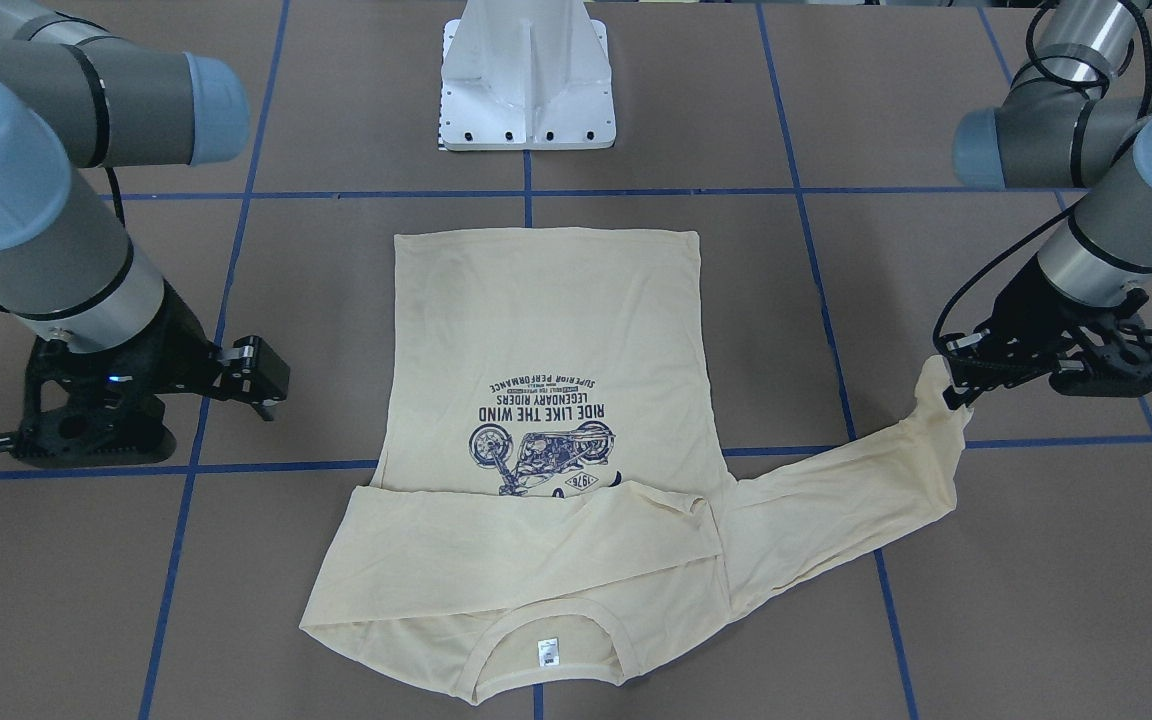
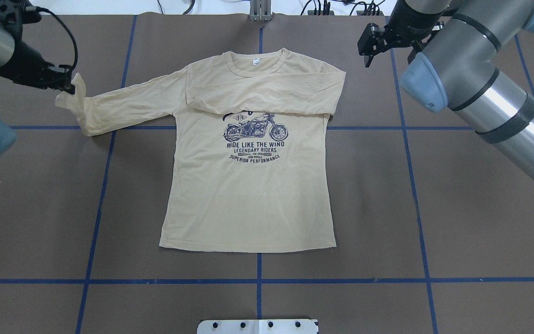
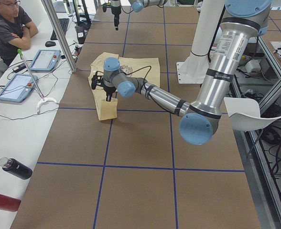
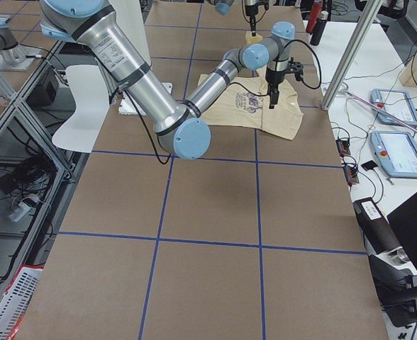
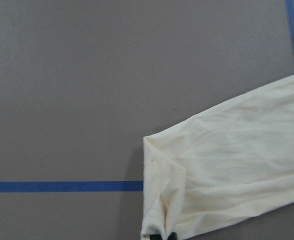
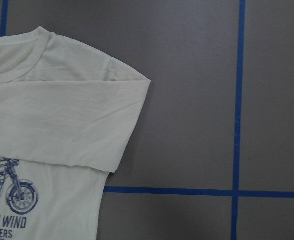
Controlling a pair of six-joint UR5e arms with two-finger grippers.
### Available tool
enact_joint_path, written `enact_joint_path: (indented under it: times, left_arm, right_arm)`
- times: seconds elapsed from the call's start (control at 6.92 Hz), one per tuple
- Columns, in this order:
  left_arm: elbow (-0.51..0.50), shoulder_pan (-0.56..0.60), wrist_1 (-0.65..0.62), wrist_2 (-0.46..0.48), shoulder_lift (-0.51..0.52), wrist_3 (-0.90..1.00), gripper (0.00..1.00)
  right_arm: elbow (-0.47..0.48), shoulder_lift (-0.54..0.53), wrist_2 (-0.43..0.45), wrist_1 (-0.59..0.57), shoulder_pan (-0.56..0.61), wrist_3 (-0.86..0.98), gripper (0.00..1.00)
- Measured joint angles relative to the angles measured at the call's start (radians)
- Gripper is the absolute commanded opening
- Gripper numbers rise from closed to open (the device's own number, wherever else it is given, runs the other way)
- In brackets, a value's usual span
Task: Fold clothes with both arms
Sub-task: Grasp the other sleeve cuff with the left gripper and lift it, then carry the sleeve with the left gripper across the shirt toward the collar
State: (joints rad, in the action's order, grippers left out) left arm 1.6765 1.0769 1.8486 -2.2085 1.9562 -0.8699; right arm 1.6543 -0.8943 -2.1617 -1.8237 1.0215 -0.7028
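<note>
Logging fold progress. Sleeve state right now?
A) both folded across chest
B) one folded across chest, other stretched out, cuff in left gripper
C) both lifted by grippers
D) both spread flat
B: the folded sleeve lies across the T-shirt chest, covering the top of the print, while the outstretched sleeve runs to the left gripper, shut on its cuff; the right gripper holds nothing.

Pale cream-yellow long-sleeved T-shirt with a navy motorcycle print lies flat mid-table, print up, collar on the far side. Its right sleeve is folded across the chest, covering the top of the print. Its left sleeve stretches out left, cuff lifted and pinched by the black two-finger left gripper. The black right gripper hangs just right of the folded shoulder, jaws apart.
</note>
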Motion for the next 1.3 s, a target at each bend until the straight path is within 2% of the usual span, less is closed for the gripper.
enact_joint_path:
  times: [0.14, 0.43, 0.87, 1.01, 1.3]
  left_arm:
    - [-0.001, 0.023, -0.085, -0.062, 0.094, -0.027, 0.0]
    - [-0.028, 0.044, -0.135, -0.145, 0.267, -0.169, 0.0]
    - [-0.133, -0.052, -0.124, -0.157, 0.493, -0.375, 0.0]
    - [-0.182, -0.084, -0.087, -0.155, 0.528, -0.411, 0.0]
    - [-0.349, -0.119, 0.118, -0.15, 0.551, -0.479, 0.0]
  right_arm:
    - [0.035, -0.061, 0.0, -0.001, 0.02, 0.036, 1.0]
    - [0.114, -0.18, -0.002, -0.003, 0.047, 0.09, 1.0]
    - [0.169, -0.246, -0.005, -0.003, 0.052, 0.101, 1.0]
    - [0.169, -0.248, -0.005, -0.003, 0.052, 0.101, 1.0]
    - [0.166, -0.246, -0.004, -0.003, 0.052, 0.1, 1.0]
